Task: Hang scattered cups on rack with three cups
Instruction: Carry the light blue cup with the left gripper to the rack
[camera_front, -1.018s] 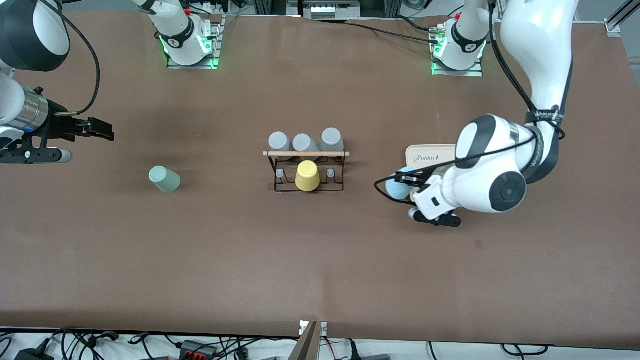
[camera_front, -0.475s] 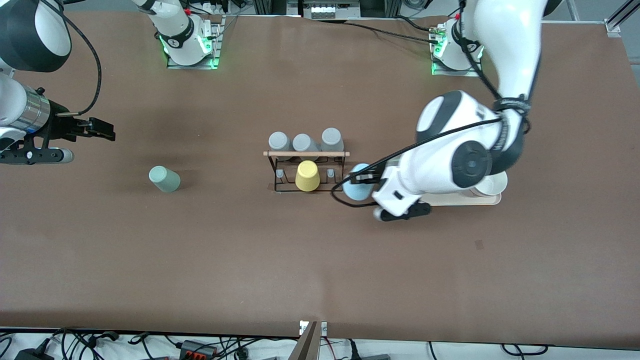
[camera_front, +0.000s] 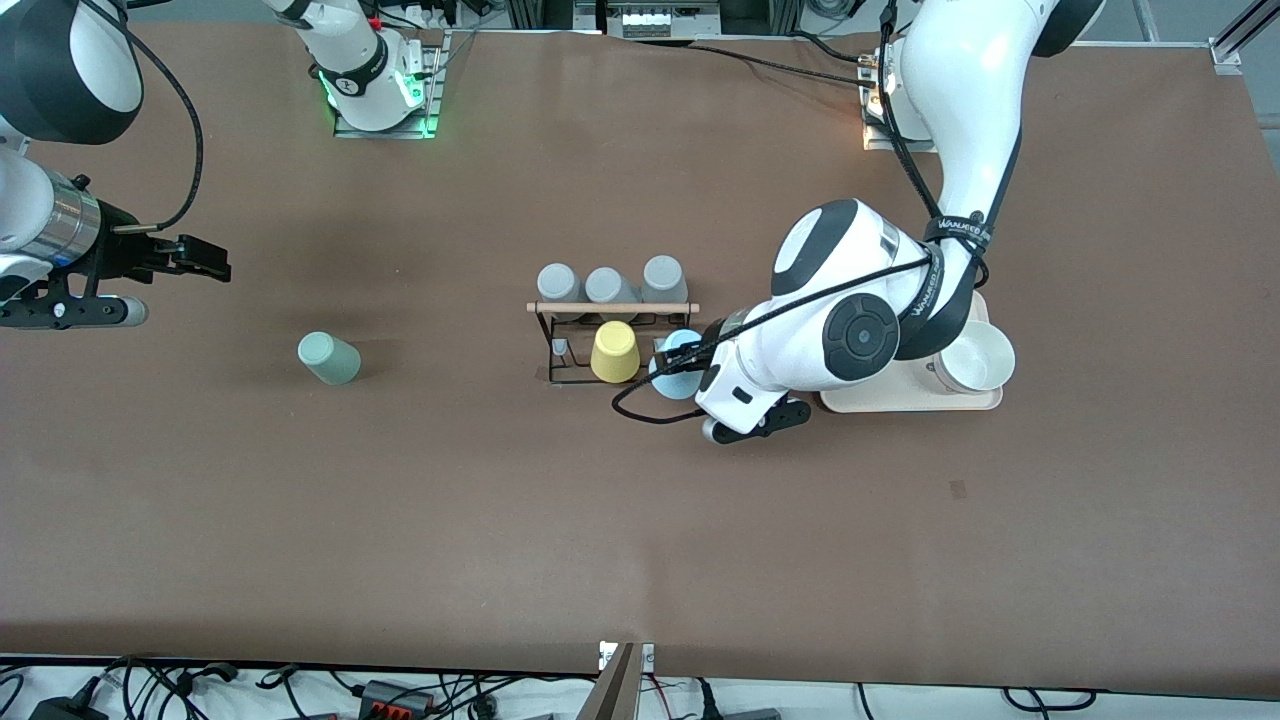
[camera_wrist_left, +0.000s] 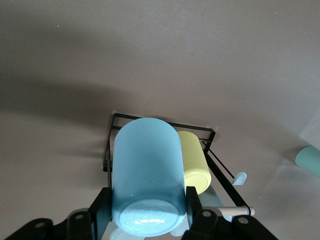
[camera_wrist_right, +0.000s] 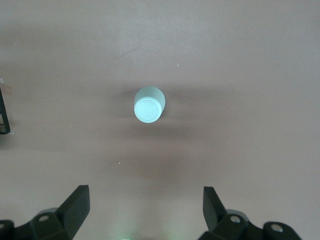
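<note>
Blue cup (camera_front: 678, 364) pinched in left gripper (camera_front: 690, 362) over rack (camera_front: 612, 340) end, frame centre; right gripper (camera_wrist_right: 145, 207) spread wide above green cup (camera_front: 328, 358), waiting.

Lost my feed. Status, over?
Left tool shut on blue cup, over rack beside yellow cup. Right tool open, waiting above mint cup.

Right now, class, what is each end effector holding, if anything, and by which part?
The left end effector grips the light blue cup across its sides near the base, over the rack. The right end effector is open, holding nothing.
</note>
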